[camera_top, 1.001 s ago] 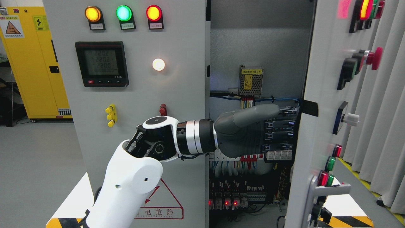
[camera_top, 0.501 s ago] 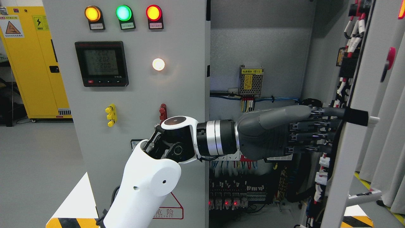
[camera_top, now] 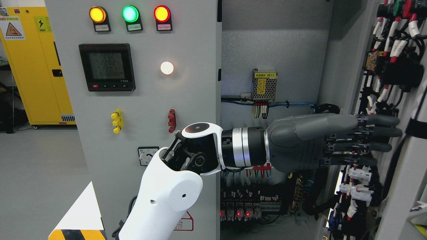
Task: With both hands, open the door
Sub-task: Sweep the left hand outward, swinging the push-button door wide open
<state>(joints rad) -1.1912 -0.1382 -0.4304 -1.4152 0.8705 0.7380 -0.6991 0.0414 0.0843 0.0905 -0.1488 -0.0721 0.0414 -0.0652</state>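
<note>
**Head view: left hand flat against the opened cabinet door**

Head view showed the left hand [camera_top: 337,143] reaching from the lower left of the frame across to the right side, its grey fingers [camera_top: 380,133] stretched out straight and side by side, holding nothing. Their tips lay against the wired inner face of the grey metal cabinet door on the right [camera_top: 397,100], which stood swung wide, leaving the open grey cabinet interior [camera_top: 277,50] exposed at centre. The closed grey left door panel with its indicator lamps [camera_top: 133,83] filled the upper left. The right hand was out of view.

The risk, judging from this, was snagging: the fingertips sat among the red-and-white wire ends and black cables on the door, so a further push could hook a finger in the wiring or slip off the panel.
</note>
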